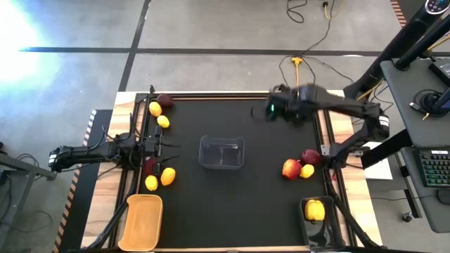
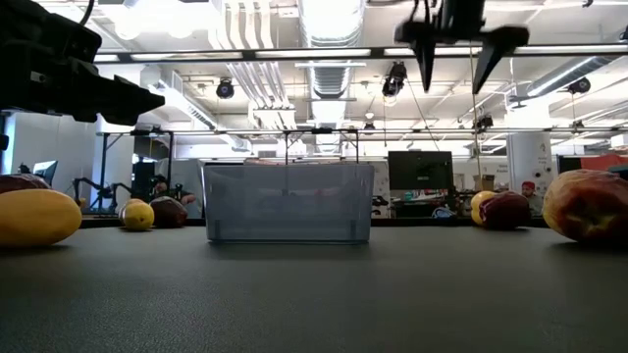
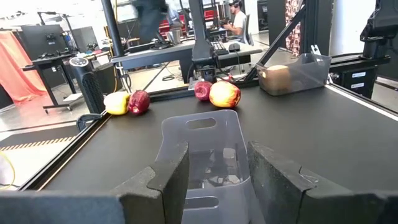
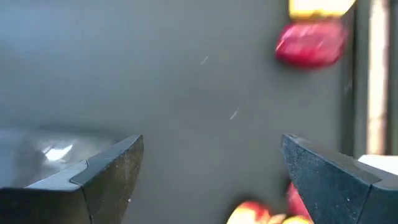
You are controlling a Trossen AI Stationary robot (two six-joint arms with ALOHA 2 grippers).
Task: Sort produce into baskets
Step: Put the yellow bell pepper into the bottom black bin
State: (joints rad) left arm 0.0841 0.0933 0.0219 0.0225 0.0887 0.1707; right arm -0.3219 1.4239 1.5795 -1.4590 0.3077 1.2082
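Observation:
A clear bin (image 1: 221,152) stands empty at the table's middle; it also shows in the left wrist view (image 3: 205,155). A yellow-orange bin (image 1: 143,222) sits near left. A dark bin (image 1: 320,228) near right holds a yellow bell pepper. Produce lies in four groups: far left (image 1: 160,110), left (image 1: 158,174), right (image 1: 300,166), far right. My left gripper (image 1: 171,146) is open and empty at the left edge, pointing at the clear bin. My right gripper (image 1: 269,110) is open and empty, high above the far side, also in the low view (image 2: 456,59).
The black mat has bare room around the clear bin and along the near edge (image 1: 232,225). Rails run along the table's left (image 1: 133,140) and right (image 1: 327,140) edges. People sit in the room beyond the table (image 3: 239,22).

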